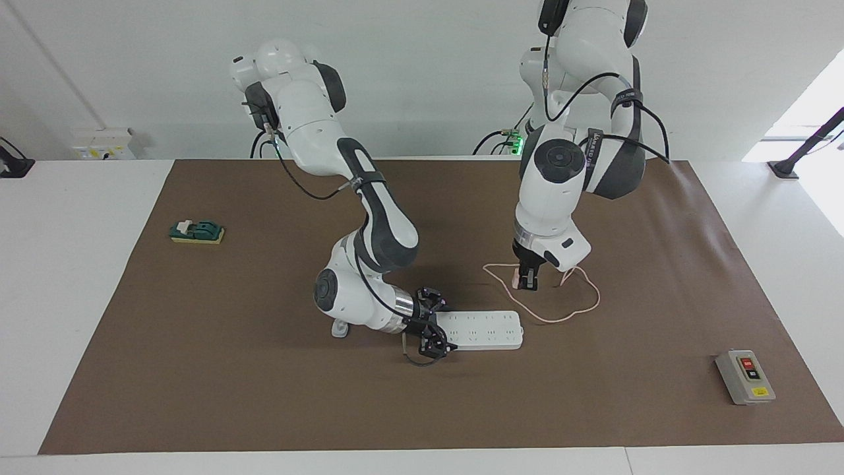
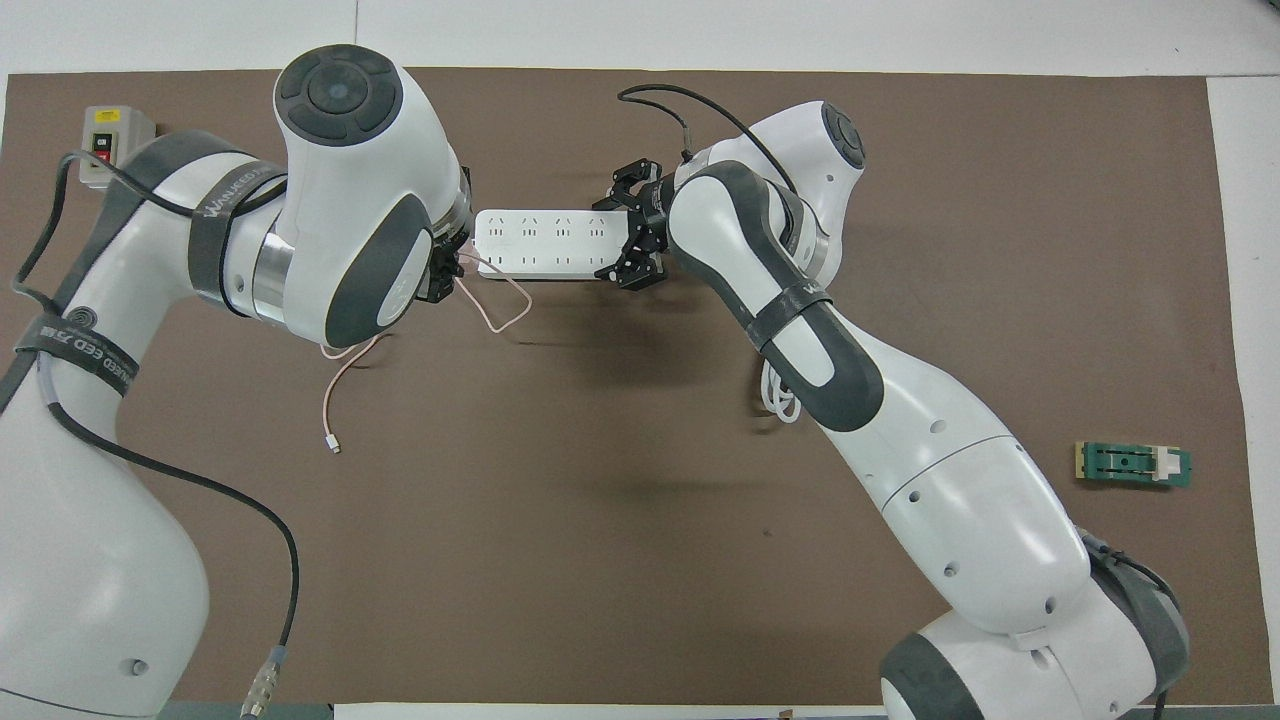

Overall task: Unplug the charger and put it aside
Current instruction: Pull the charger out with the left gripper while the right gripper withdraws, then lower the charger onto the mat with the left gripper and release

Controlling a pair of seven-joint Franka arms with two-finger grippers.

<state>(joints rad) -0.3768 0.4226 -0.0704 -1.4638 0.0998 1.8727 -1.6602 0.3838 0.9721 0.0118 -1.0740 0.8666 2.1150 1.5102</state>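
Your left end effector (image 1: 527, 282) points straight down with its fingers closed on the charger (image 1: 516, 278), well above the brown surface (image 1: 264, 396) and clear of the power strip (image 1: 484, 330). The pink cable (image 1: 580, 310) loops on the surface beneath it. Your right end effector (image 1: 432, 326) grips the power strip's end, pinning it down.
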